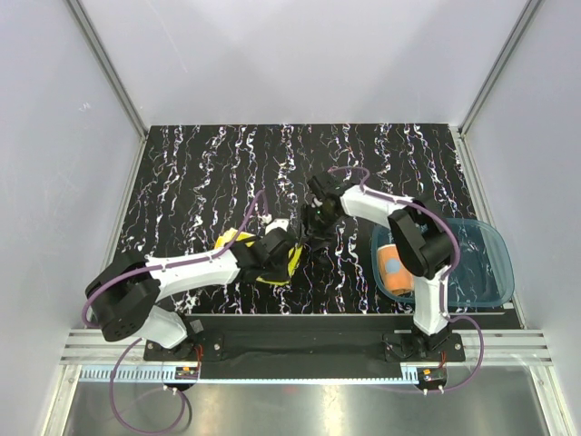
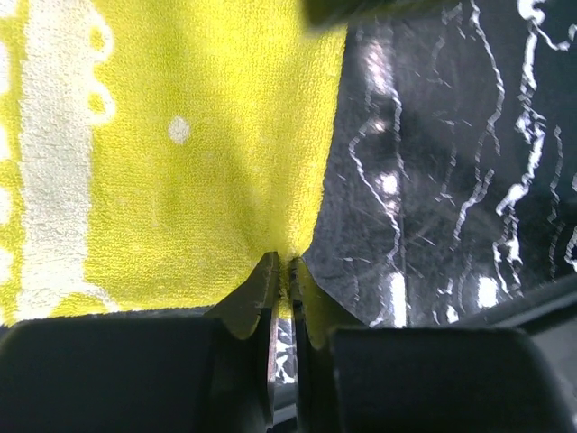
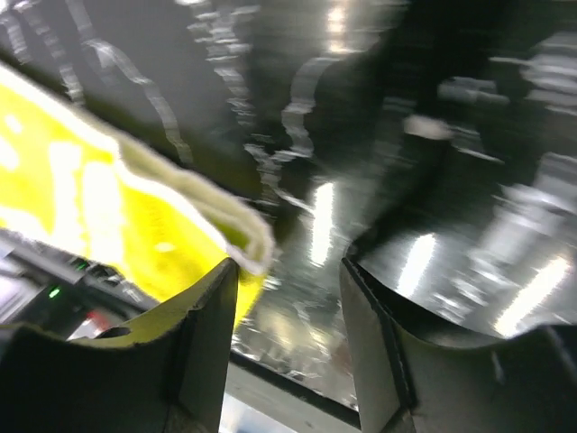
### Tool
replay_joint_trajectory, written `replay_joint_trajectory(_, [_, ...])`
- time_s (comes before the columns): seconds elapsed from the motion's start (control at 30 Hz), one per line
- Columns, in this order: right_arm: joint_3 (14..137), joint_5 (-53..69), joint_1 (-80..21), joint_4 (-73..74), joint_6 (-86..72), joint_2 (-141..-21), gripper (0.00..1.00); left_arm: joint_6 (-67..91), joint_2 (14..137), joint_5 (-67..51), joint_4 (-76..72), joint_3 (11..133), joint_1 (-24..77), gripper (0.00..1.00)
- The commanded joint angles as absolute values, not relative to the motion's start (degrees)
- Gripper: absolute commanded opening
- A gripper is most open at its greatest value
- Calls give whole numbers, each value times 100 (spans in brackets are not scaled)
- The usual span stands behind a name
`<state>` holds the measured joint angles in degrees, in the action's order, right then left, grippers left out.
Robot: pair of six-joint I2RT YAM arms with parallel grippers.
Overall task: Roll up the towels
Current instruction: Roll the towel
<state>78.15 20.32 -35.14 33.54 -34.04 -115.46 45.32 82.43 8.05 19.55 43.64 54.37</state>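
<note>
The yellow towel [image 1: 272, 263] lies near the table's front middle, mostly under my left arm. In the left wrist view it [image 2: 180, 144] spreads flat, and my left gripper [image 2: 287, 263] is shut on its near corner. My right gripper [image 3: 288, 271] is open; the towel's folded corner [image 3: 225, 225] sits beside its left finger [image 3: 203, 334], not between the jaws. In the top view the right gripper [image 1: 315, 225] hovers just right of the towel. The orange dotted towel [image 1: 396, 270] lies rolled in the blue tray [image 1: 481, 263].
The black marbled table top [image 1: 227, 173] stretches behind the arms. White walls with metal frame rails [image 1: 109, 73] enclose the table. The tray stands at the front right, beside the right arm's base [image 1: 427, 341].
</note>
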Motion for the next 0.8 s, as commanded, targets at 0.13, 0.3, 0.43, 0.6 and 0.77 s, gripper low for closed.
replay_joint_trajectory(0.13, [8086, 652, -3199, 4508, -2909, -10548, 57, 4711, 7972, -104, 1293, 4465, 5440, 8])
replay_joint_trajectory(0.3, [8235, 553, -3182, 4790, -2874, -10363, 56, 5026, 7867, -552, 898, 4220, 5213, 8])
replay_joint_trajectory(0.43, [8227, 624, -3191, 4808, -2900, -10266, 55, 5369, 7656, -694, 792, 3843, 4870, 8])
replay_joint_trajectory(0.6, [8226, 782, -3234, 4764, -2909, -10257, 54, 5748, 7295, -1054, 484, 3314, 4360, 8])
replay_joint_trajectory(0.77, [8340, 1054, -3637, 4615, -2769, -10239, 53, 6055, 7084, -1081, 483, 2901, 4000, 9])
